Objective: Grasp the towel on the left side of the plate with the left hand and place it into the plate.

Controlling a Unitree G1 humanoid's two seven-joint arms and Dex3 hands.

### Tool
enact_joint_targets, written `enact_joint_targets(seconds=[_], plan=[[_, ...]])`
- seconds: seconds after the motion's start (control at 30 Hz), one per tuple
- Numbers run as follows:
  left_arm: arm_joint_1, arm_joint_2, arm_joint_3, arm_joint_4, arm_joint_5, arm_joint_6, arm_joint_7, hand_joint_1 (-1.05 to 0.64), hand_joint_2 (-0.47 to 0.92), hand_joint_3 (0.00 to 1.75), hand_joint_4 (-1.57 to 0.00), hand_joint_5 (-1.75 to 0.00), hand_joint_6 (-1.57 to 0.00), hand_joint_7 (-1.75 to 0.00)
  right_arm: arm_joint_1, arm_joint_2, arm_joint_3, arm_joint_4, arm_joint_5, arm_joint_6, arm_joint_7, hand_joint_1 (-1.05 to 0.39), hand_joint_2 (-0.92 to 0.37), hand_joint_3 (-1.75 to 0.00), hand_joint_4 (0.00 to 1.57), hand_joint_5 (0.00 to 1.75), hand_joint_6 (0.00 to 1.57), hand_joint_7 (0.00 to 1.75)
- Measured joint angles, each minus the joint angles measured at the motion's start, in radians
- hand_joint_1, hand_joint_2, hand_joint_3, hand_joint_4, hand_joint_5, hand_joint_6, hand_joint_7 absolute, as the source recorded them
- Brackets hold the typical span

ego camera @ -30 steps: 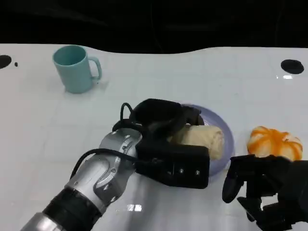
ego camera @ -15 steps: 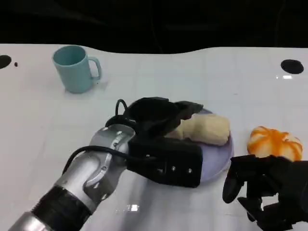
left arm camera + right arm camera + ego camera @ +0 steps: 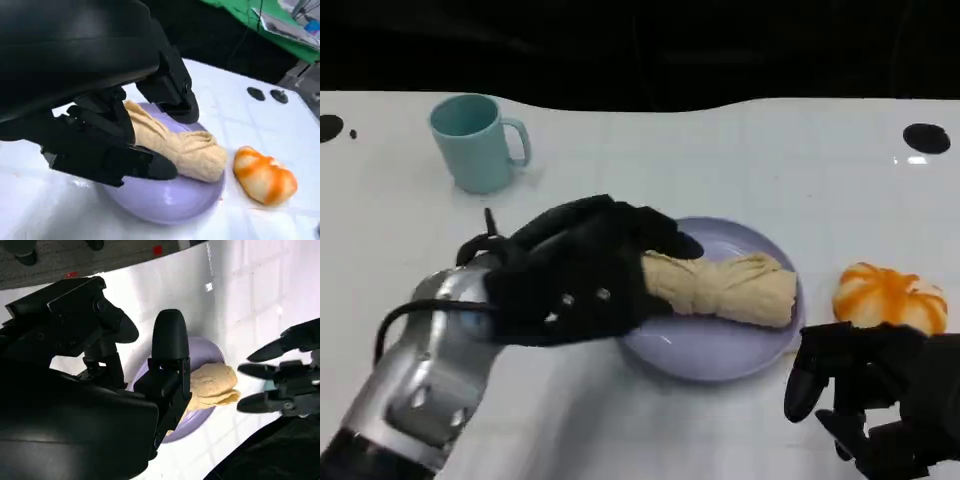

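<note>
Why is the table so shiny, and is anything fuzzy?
Head view: lamp glare makes bright spots on the white table, and the left hand looks a bit smeared. Left wrist view: the towel looks sharp, the green background soft.

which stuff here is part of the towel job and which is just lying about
Part of the job:
- towel, lying in the plate
- plate
- left hand, fingers open around the towel's end

Just lying about:
- teal mug
- orange pumpkin-shaped thing
- right hand, holding nothing
</note>
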Motion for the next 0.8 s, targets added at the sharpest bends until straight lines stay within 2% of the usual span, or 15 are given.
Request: enact_joint_targets(seconds=[0.07, 0.1, 0.13, 0.17, 0.2, 0.3, 0.4, 0.53, 0.7, 0.77, 0.8], plan=[[0.042, -0.012, 0.052, -0.048, -0.096, 0.05, -0.019, -0.14, 0.91, 0.3, -0.79, -0.88, -1.0, -0.13, 0.0, 0.0, 0.0, 0.002, -0.001, -0.002, 0.0, 0.02, -0.59, -1.05, 0.7, 1.71, 0.68, 1.45], [0.062, -0.018, 0.074, -0.073, -0.135, 0.072, -0.023, -0.08, 0.84, 0.48, -0.77, -1.02, -1.03, -0.22, 0.001, -0.001, 0.0, 0.003, -0.001, -0.003, 0.0, 0.03, -0.59, -1.06, 0.7, 1.71, 0.68, 1.45], [0.083, -0.023, 0.095, -0.099, -0.171, 0.098, -0.024, -0.06, 0.76, 0.65, -0.76, -1.08, -1.0, -0.33, 0.0, -0.001, 0.0, 0.004, -0.001, -0.004, 0.0, 0.03, -0.58, -1.06, 0.7, 1.71, 0.68, 1.45], [0.103, -0.031, 0.115, -0.124, -0.207, 0.129, -0.024, -0.04, 0.7, 0.81, -0.78, -1.17, -1.01, -0.52, 0.0, -0.001, 0.0, 0.004, -0.001, -0.006, 0.0, 0.03, -0.58, -1.06, 0.7, 1.71, 0.68, 1.45], [0.123, -0.039, 0.137, -0.152, -0.245, 0.168, -0.024, -0.03, 0.6, 1.04, -0.79, -1.31, -0.94, -0.82, 0.0, -0.001, 0.0, 0.004, 0.0, -0.007, 0.001, 0.03, -0.58, -1.07, 0.7, 1.71, 0.69, 1.45], [0.189, -0.055, 0.199, -0.24, -0.356, 0.277, -0.024, -0.02, 0.47, 1.28, -0.84, -1.48, -0.89, -1.13, 0.001, -0.001, -0.003, 0.004, 0.003, -0.008, 0.003, 0.02, -0.58, -1.07, 0.7, 1.72, 0.68, 1.45], [0.245, -0.052, 0.247, -0.313, -0.441, 0.346, -0.024, -0.03, 0.42, 1.36, -0.87, -1.52, -0.9, -1.2, 0.002, -0.001, -0.006, 0.002, 0.005, -0.006, 0.008, 0.02, -0.58, -1.06, 0.7, 1.72, 0.68, 1.45], [0.32, -0.051, 0.294, -0.429, -0.528, 0.452, -0.001, -0.06, 0.44, 1.42, -0.83, -1.68, -0.85, -1.38, 0.001, -0.002, -0.011, -0.001, 0.008, -0.001, 0.014, 0.02, -0.59, -1.04, 0.69, 1.72, 0.68, 1.44], [0.412, -0.053, 0.342, -0.562, -0.636, 0.567, 0.04, -0.08, 0.49, 1.36, -0.82, -1.74, -0.81, -1.5, 0.001, -0.004, -0.021, -0.004, 0.009, 0.001, 0.017, 0.03, -0.59, -1.04, 0.7, 1.7, 0.68, 1.43], [0.424, -0.056, 0.361, -0.583, -0.679, 0.61, 0.058, -0.13, 0.52, 1.3, -0.8, -1.75, -0.71, -1.59, 0.001, -0.004, -0.022, -0.005, 0.009, 0.001, 0.018, 0.03, -0.59, -1.04, 0.7, 1.69, 0.68, 1.43], [0.431, -0.065, 0.393, -0.605, -0.733, 0.675, 0.076, -0.13, 0.54, 1.27, -0.79, -1.75, -0.67, -1.62, 0.001, -0.005, -0.023, -0.007, 0.009, 0.001, 0.019, 0.03, -0.59, -1.04, 0.7, 1.69, 0.68, 1.44]])
